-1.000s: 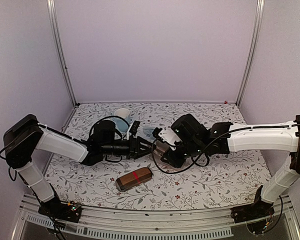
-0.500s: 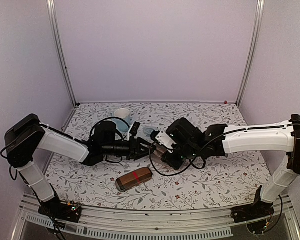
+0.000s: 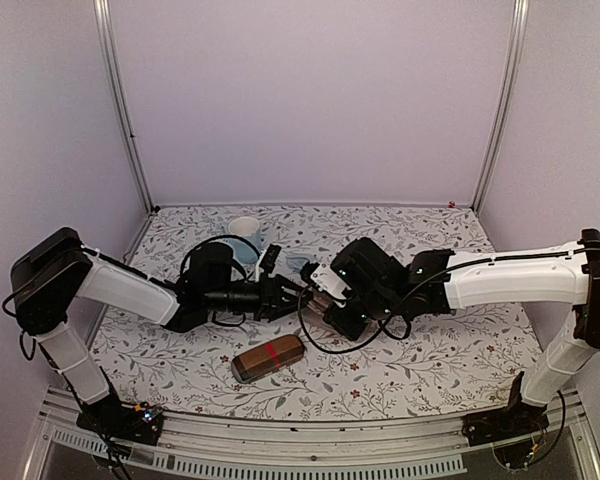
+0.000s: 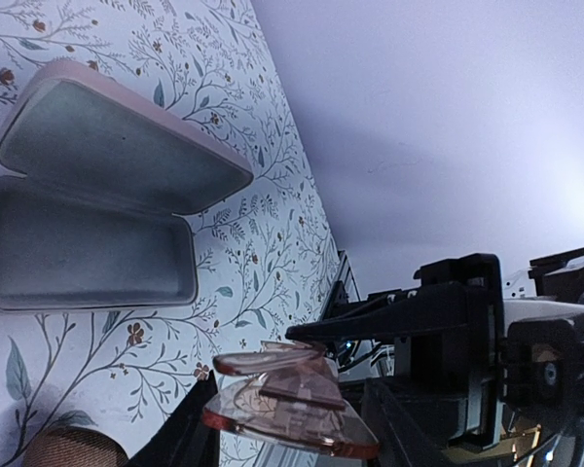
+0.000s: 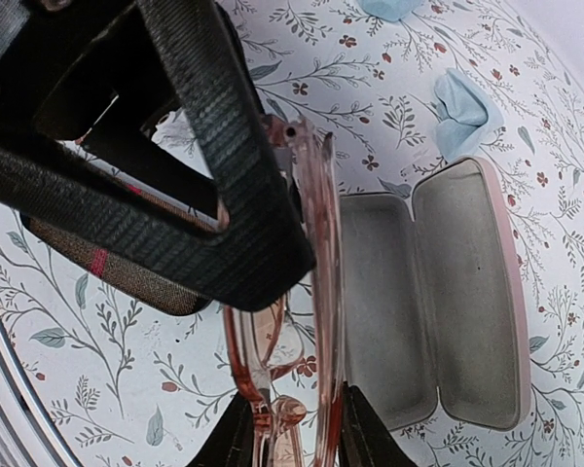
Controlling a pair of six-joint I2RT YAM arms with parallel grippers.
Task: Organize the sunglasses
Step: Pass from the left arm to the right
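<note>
Pinkish sunglasses (image 5: 328, 292) near open pink case (image 5: 467, 292)

Pale translucent pinkish-tan sunglasses (image 5: 321, 292), lenses clear-tinted, held edge-on above the table (image 3: 430, 370) centre, at 1 o'clock from the brown case (image 3: 268, 358).

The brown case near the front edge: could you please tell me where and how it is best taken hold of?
Grip the brown case across its narrow width, at the red band in the middle, coming down from above. It lies flat and closed on the table, slanted, both long sides free, so set the grip square to that slant. The rounded ends would probably slip.
</note>
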